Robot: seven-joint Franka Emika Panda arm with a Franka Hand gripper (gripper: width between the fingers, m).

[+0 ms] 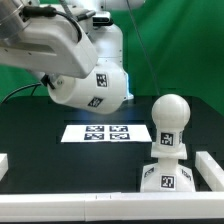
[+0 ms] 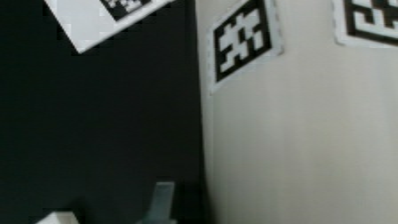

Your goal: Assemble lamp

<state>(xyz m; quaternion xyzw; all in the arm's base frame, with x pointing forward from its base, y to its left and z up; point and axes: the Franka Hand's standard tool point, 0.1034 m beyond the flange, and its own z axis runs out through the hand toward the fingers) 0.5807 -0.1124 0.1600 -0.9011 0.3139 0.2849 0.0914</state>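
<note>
At the exterior view's left, the white robot arm (image 1: 55, 50) reaches in from the far side above the black table (image 1: 40, 135); its lower end carries the matte white cup-shaped tapered shade (image 1: 92, 88), tilted, tagged with black-and-white squares and raised clear of the table. The gripper is hidden behind the shade in this view; in the wrist view only a grey fingertip (image 2: 164, 198) shows beside a large white tagged surface (image 2: 302, 140), but the jaws are clamped on the shade. Near the middle, farther back, the thin flat white marker board (image 1: 100, 133) lies on the table. At the exterior view's right, the matte white round-headed bulb (image 1: 169, 120) stands upright on the blocky white wedge base (image 1: 165, 177), near the front; both bear tags. A white rail (image 1: 210, 168) lies just right of the base; another white rail (image 1: 70, 200) runs along the near edge.
</note>
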